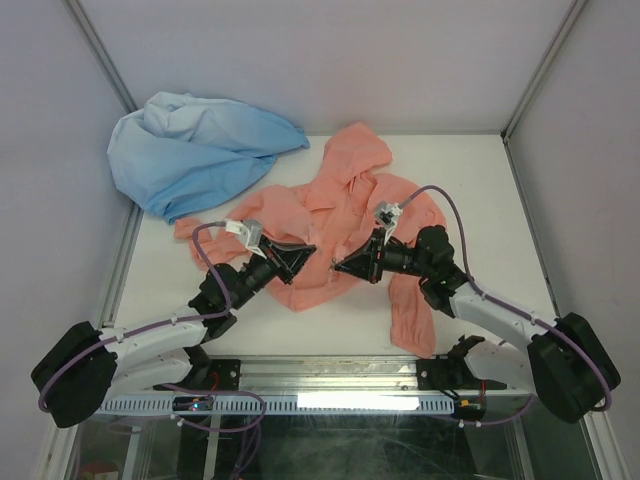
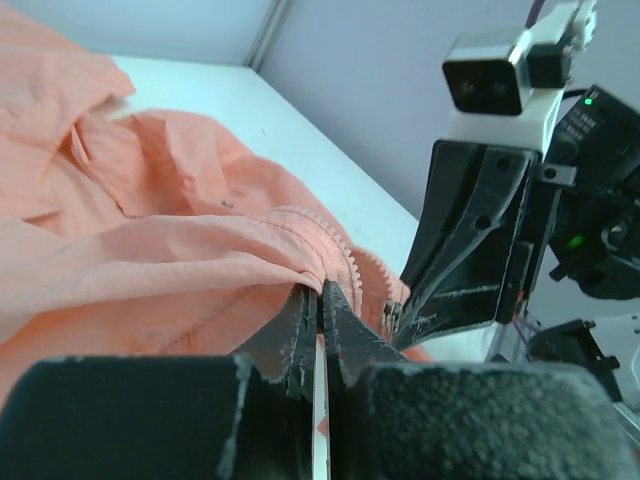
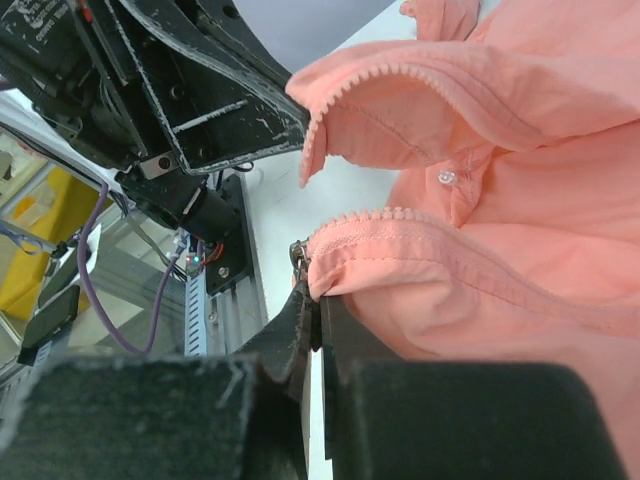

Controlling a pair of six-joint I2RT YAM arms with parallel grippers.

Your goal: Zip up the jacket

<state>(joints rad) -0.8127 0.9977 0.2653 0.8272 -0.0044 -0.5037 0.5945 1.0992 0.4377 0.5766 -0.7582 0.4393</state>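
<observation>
On the table point(image 1: 480, 180), left gripper point(image 1: 304, 250) and right gripper point(image 1: 341, 266) pinch the jacket point(image 1: 350, 190) at six o'clock, apparently to join zip edges point(image 3: 400, 218).

Salmon-pink jacket point(image 1: 350, 190) — light blue garment point(image 1: 190, 150)

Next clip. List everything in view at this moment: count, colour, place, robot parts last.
jacket: one, salmon pink, crumpled at mid table, front open, hood toward the far edge.
zip teeth: two rows, pink, apart, along the jacket's open front edges.
garment: one, light blue, bunched at the far left corner, beside the jacket.
table: one, white, under both pieces of clothing.
left gripper: one, black, shut on one front edge of the jacket.
right gripper: one, black, shut on the other front edge, at the zip's end.
left arm and right arm: two, white and black with purple cables, reaching in from the near edge.
</observation>
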